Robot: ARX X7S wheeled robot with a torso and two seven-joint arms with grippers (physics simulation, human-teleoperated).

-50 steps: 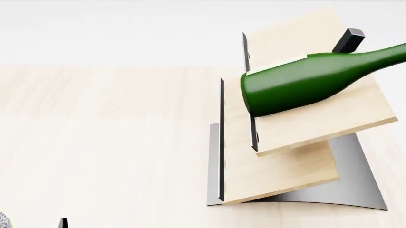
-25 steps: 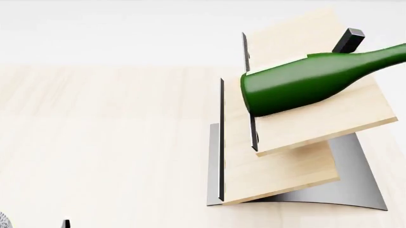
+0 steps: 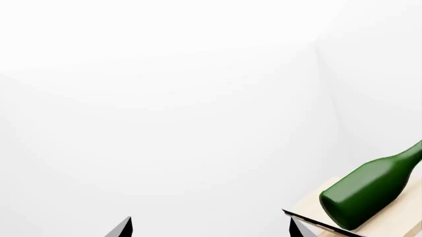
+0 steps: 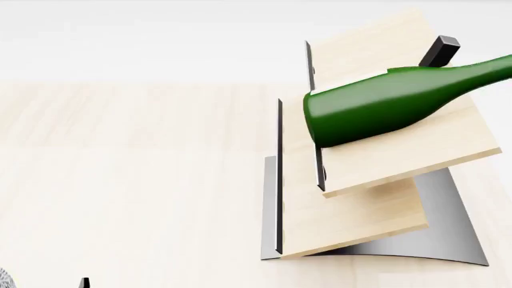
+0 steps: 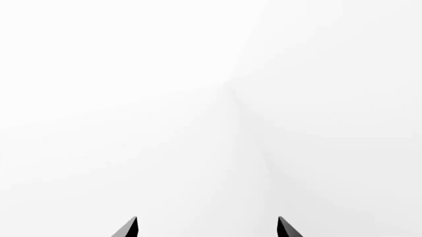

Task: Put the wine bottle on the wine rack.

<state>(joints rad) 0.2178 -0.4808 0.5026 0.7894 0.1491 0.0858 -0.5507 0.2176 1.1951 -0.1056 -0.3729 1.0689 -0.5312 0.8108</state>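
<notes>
The dark green wine bottle (image 4: pixel 376 111) lies on its side across the top board of the wine rack (image 4: pixel 360 210). Its base is against the board's black edge and its neck runs out of the head view at the right. Cork and label are out of view. The rack has stepped light wood boards on a curved grey metal base. In the left wrist view my left gripper (image 3: pixel 209 228) is open and empty, apart from the bottle (image 3: pixel 366 190) and the rack board (image 3: pixel 396 224). My right gripper (image 5: pixel 207 228) is open and empty, facing only white wall.
The rack stands on a pale wood table (image 4: pixel 136 168) with a white wall behind. A short black post (image 4: pixel 440 52) sticks up behind the bottle at the top board. A small black tip (image 4: pixel 83 282) and a grey object (image 4: pixel 4 279) show at the lower left edge.
</notes>
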